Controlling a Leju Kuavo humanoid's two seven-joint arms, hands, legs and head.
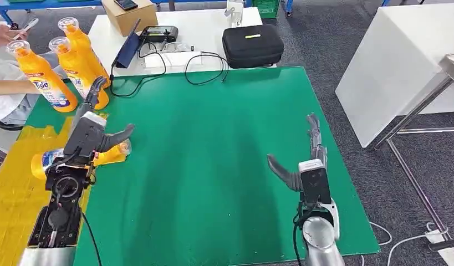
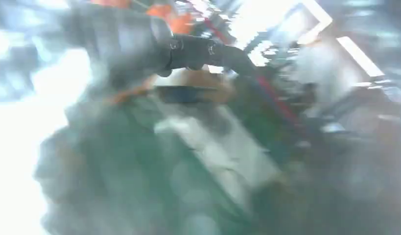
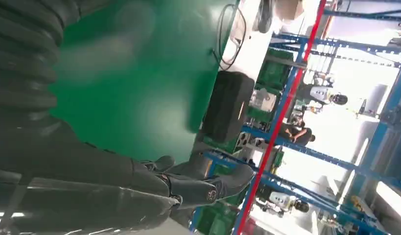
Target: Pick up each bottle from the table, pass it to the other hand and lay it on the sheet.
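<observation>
Head view is showing the left hand (image 1: 97,136) hovering over a lying orange bottle (image 1: 111,155) at the green mat's (image 1: 213,166) left edge, where the yellow sheet (image 1: 14,194) is meeting it; whether the fingers are grasping the bottle cannot be told, and the left wrist picture is too blurred to help. The right hand (image 1: 305,160) is hanging released near the mat's right edge, fingers straight and apart, thumb splayed, holding nothing. Between the two hands the smooth flat mat is lying bare and wide. Three glossy upright orange bottles (image 1: 75,55) with clear caps are standing at the far left corner, beside a person's hand (image 1: 3,36). Beyond the mat's far edge a black zippered case (image 1: 252,45), a cardboard box (image 1: 129,15) and looping black cables (image 1: 205,66) are resting on a white table (image 1: 205,27).
</observation>
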